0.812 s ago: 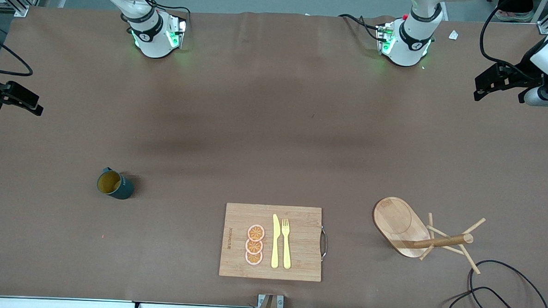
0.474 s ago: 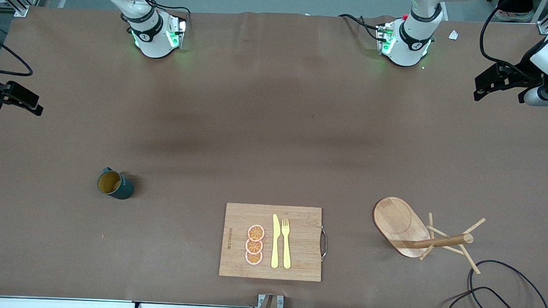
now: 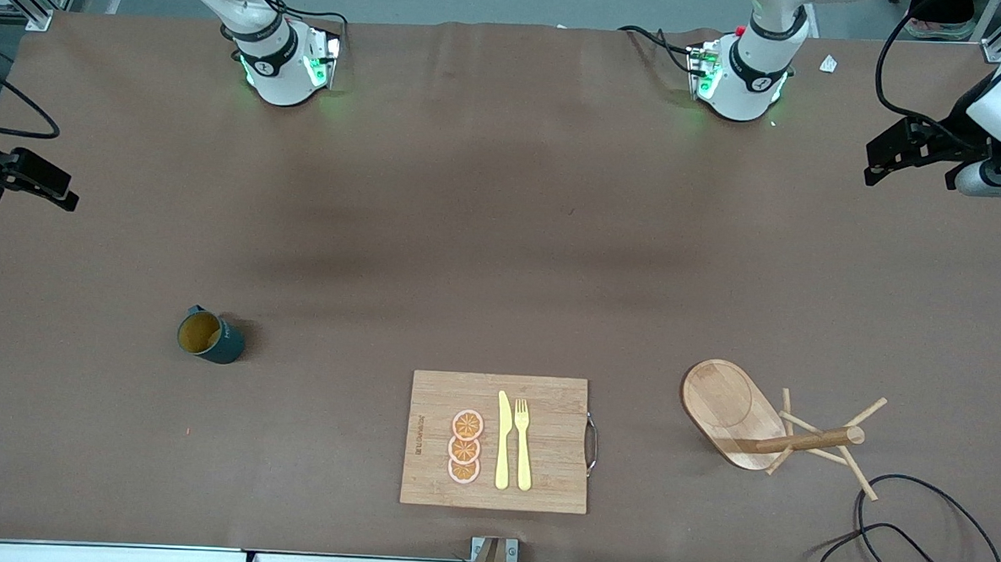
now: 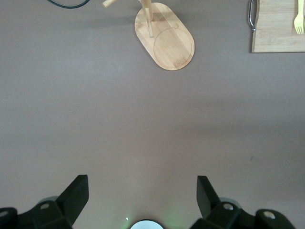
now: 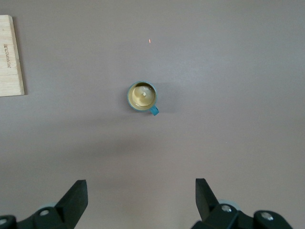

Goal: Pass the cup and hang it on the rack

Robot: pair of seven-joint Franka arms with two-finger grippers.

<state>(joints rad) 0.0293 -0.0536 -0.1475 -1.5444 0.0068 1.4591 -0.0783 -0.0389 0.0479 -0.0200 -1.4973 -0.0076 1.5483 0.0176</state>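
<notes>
The right claw (image 5: 138, 202) hangs high over the brown counter (image 3: 503, 230), fingers spread wide and empty. The ribbed teal cup (image 3: 210, 337) stands upright toward the right arm's end. A rectangular bamboo board (image 3: 497, 441) sits mid-counter. The wooden rack (image 3: 764, 428), oval-based with thin pegs, stands toward the left arm's end. The left claw (image 4: 143, 200) gapes wide, empty.
</notes>
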